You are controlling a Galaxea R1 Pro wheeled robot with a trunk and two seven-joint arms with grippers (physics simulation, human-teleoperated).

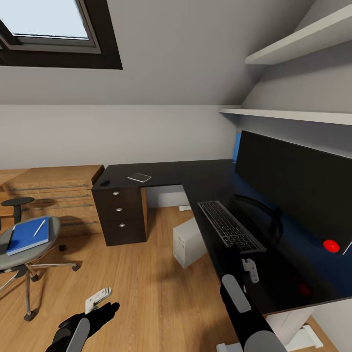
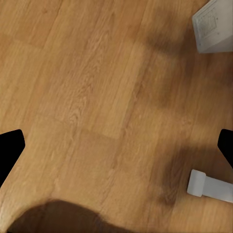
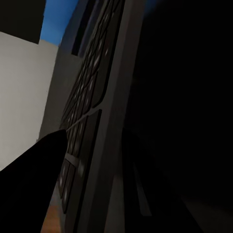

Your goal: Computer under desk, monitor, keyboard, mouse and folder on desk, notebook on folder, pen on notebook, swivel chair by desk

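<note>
A: Attic bedroom, home-office corner. Sloped ceiling, skylight above the black L-shaped desk.

B: Agreed. Monitor and keyboard on the desk, swivel chair and wood dresser beside it.

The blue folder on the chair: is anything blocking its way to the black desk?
Nothing visible does. The folder lies on the swivel chair with the pen on top; open wood floor runs from there to the desk.

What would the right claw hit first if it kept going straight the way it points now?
Most likely the keyboard: the right claw sits at its near end on the desk, pointing along the keys. Depth is unclear.
</note>
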